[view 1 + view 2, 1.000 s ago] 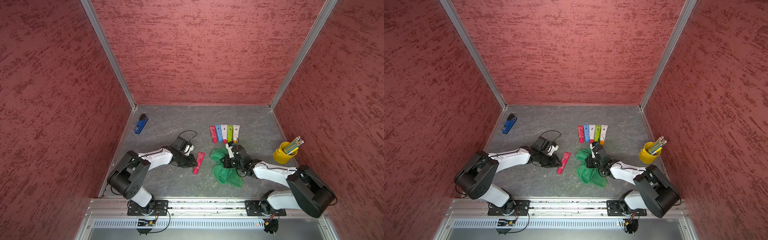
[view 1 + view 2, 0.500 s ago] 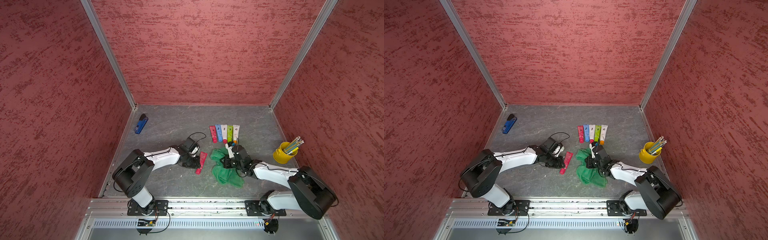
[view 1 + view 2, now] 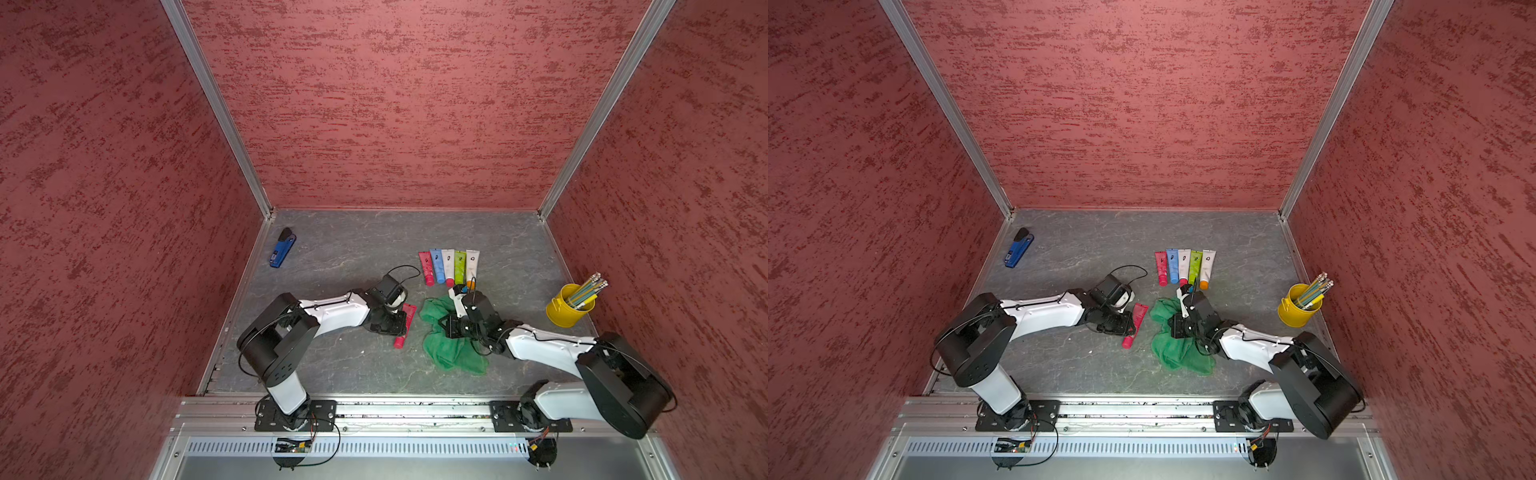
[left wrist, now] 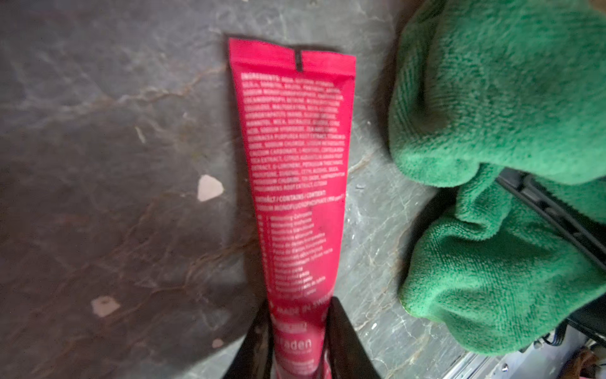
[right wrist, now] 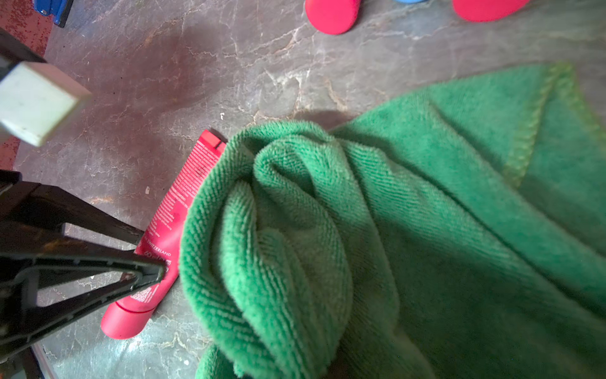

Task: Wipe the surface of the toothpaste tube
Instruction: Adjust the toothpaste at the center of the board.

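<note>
Premises were a robotics test cell in a laboratory, not a domestic room. Red textured wall panels (image 3: 395, 104) stood in aluminium framing (image 3: 215, 108) around a grey stone-pattern tabletop (image 3: 353, 249). Two robot arms, the left arm (image 3: 332, 311) and the right arm (image 3: 548, 349), were bolted to a metal rail (image 3: 415, 409) at the front edge, above a slotted cable duct (image 3: 415, 448) and a bare circuit board (image 3: 292, 446).

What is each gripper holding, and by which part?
The left gripper pinches the red plastic toothpaste tube near its cap end; right gripper grips a bunched fold of the green terry cloth.
</note>
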Tool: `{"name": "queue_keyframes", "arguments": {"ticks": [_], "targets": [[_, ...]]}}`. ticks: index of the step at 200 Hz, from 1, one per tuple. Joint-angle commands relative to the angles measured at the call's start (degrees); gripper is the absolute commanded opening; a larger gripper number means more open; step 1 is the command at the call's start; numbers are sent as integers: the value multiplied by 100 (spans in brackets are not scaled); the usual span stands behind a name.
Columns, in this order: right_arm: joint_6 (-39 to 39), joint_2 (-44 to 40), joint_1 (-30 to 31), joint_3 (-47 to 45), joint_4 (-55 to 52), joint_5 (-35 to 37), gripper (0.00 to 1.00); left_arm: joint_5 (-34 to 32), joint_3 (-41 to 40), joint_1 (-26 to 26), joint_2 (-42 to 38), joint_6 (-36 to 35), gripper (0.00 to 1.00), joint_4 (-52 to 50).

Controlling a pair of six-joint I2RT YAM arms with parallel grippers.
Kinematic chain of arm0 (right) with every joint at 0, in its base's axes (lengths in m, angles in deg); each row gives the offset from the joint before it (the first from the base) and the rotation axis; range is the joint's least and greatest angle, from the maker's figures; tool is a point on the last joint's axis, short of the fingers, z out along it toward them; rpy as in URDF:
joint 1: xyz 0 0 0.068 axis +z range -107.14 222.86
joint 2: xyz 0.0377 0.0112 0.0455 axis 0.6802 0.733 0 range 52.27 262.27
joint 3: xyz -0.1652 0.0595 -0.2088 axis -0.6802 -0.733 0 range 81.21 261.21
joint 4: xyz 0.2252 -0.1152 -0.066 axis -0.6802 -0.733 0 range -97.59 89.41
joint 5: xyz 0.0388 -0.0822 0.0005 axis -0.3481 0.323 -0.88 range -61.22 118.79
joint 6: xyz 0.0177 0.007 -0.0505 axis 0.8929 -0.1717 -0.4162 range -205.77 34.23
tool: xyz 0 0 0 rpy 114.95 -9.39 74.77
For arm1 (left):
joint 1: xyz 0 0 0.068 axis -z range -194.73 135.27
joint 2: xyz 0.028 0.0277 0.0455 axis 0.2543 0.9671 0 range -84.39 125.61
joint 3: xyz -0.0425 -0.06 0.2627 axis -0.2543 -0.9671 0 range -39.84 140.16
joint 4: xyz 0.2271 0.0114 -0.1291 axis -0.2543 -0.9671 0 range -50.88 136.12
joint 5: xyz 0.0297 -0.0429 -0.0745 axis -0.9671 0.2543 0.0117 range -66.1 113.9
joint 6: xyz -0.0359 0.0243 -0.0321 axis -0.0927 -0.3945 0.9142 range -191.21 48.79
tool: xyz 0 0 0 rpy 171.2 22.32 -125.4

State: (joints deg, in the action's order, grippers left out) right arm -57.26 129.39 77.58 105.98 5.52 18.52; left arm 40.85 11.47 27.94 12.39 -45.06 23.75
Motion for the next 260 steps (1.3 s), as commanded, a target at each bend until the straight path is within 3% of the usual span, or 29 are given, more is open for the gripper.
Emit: {"name": "queue_keyframes", "arguments": {"ticks": [1,25,63,122,156,221,260], "targets": [[6,-110,51,-43,-17,-46,0,-235,-40,21,245,-6,22,-173],[-4,-132,52,-43,-38,-46,0,-459,0,65,238,-14,16,-375],[-21,-170,52,-34,-74,-30,0,-1581,348,72,-8,-164,14,-1604],[-144,-241,52,-68,-284,143,0,-4437,1466,118,233,111,11,-3854],[-153,-234,52,-95,-277,165,0,-5437,1891,176,888,473,10,-4418],[-171,-238,50,-122,-279,189,0,-5553,2352,531,2144,552,10,-4084],[-171,-239,52,-122,-282,209,0,-5404,2354,826,2136,590,26,-3858]]}}
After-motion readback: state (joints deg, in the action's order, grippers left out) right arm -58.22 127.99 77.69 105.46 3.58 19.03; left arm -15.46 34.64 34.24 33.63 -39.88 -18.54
